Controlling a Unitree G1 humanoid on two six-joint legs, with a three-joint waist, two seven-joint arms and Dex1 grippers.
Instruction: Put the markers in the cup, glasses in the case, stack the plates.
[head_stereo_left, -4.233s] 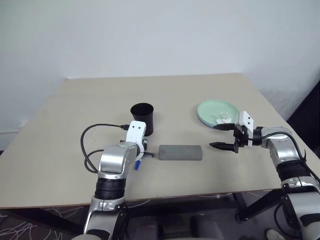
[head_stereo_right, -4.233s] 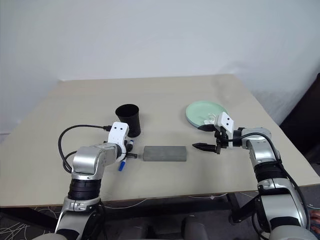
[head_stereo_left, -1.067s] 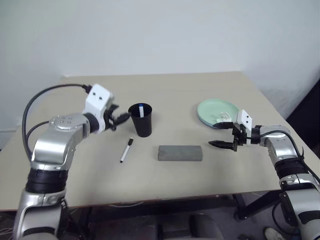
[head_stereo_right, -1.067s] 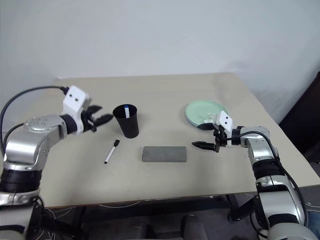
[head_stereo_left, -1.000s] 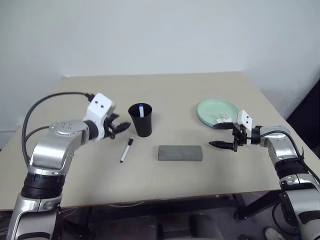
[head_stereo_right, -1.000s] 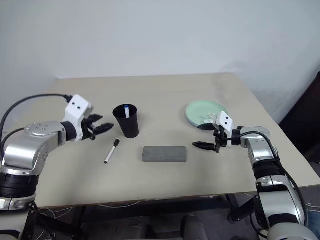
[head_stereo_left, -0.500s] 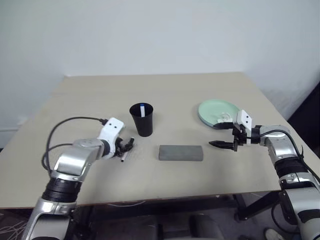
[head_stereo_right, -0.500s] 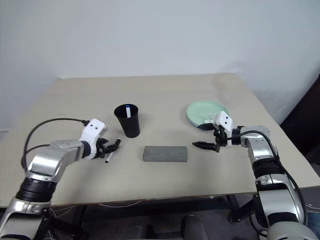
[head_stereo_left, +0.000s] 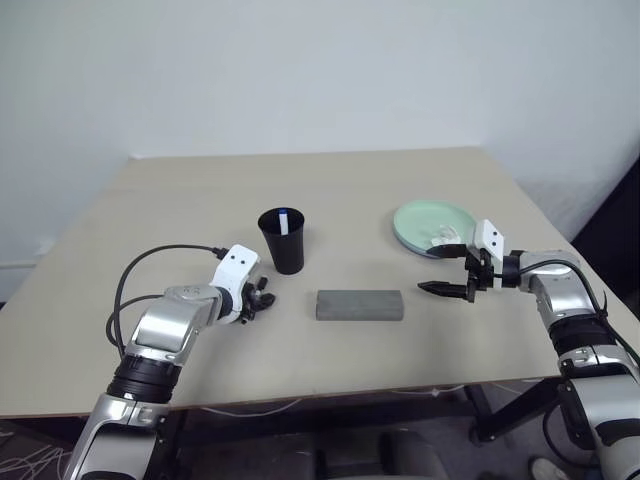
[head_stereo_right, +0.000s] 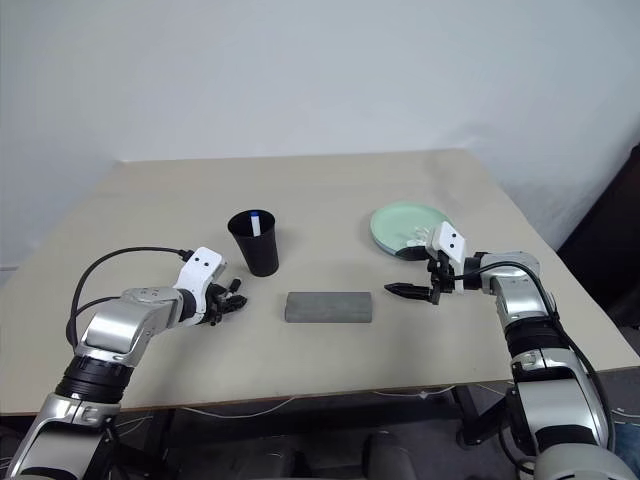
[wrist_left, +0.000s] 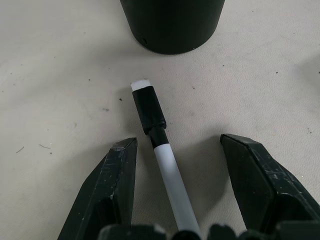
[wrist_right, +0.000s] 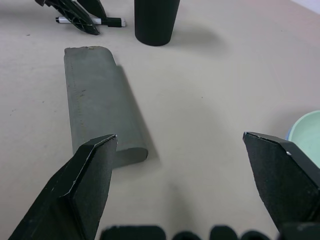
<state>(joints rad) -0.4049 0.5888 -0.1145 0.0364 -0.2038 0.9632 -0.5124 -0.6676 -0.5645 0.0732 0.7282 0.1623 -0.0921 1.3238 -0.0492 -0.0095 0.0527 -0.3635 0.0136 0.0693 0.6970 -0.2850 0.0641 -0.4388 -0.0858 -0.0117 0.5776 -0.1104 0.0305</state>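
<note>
Gripping next: my left jaws (wrist_left: 175, 200) gape around black-capped marker (wrist_left: 159, 150), not clenched yet.
Right jaws (wrist_right: 187, 200): released, idle.
Risk: marker rolls toward cup (head_stereo_left: 284, 240).

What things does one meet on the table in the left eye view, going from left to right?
Left end effector over a marker → black cup → grey case → mint green plate → right end effector.

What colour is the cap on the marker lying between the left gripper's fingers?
Black, on a white marker; clearest in the left wrist view.
</note>
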